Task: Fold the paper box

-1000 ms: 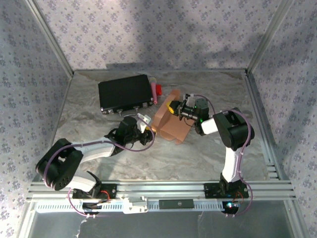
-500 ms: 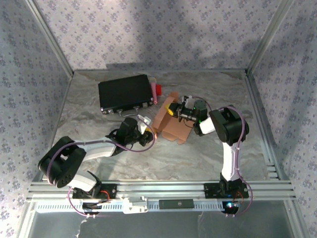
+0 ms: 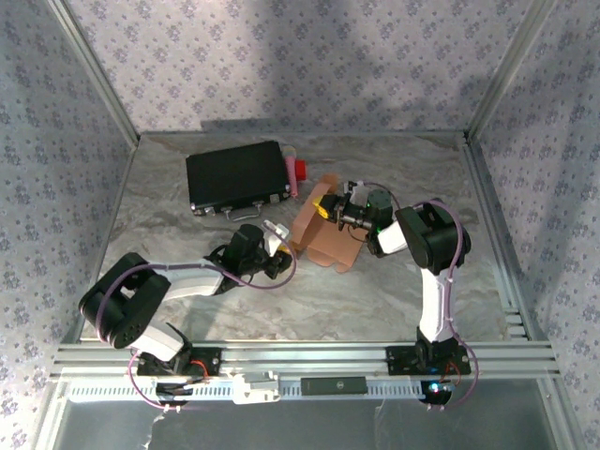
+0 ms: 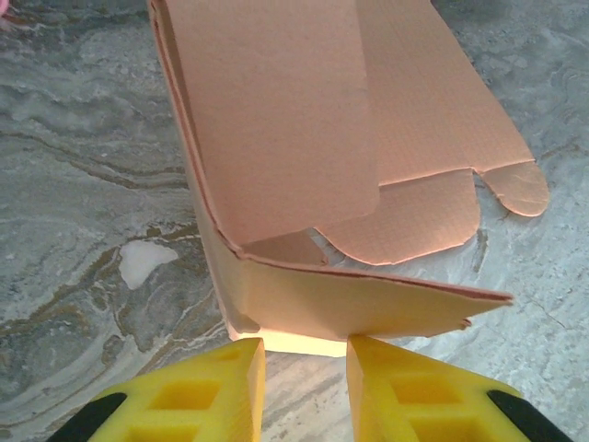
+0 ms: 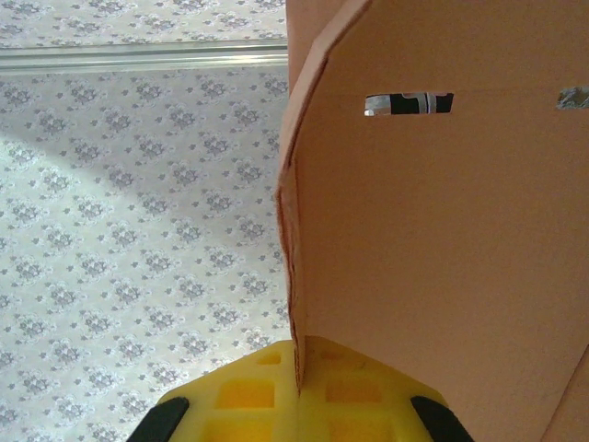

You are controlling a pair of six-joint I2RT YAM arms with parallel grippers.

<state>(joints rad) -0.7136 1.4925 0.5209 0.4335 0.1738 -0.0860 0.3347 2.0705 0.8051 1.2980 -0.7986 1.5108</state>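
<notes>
The paper box (image 3: 323,236) is light orange-tan cardboard, partly folded, with flaps standing up mid-table. My right gripper (image 3: 327,210) is shut on the upper edge of one panel (image 5: 442,230), and its fingertips (image 5: 297,368) pinch the thin cardboard edge. My left gripper (image 3: 281,249) lies low at the box's left near side. In the left wrist view its yellow fingers (image 4: 221,387) stand apart with bare table between them. The box's near wall (image 4: 368,308) is just ahead of the tips of the left gripper (image 4: 306,354). Loose flaps (image 4: 433,120) lie open beyond that wall.
A black rectangular case (image 3: 236,176) lies at the back left, with a small red object (image 3: 301,170) at its right end. Patterned walls and metal posts enclose the marbled table (image 3: 375,300). An aluminium rail (image 3: 309,356) runs along the near edge.
The left gripper's jaws have narrowed a little and it has come down slightly by the box. The right gripper has kept its hold on the panel.
</notes>
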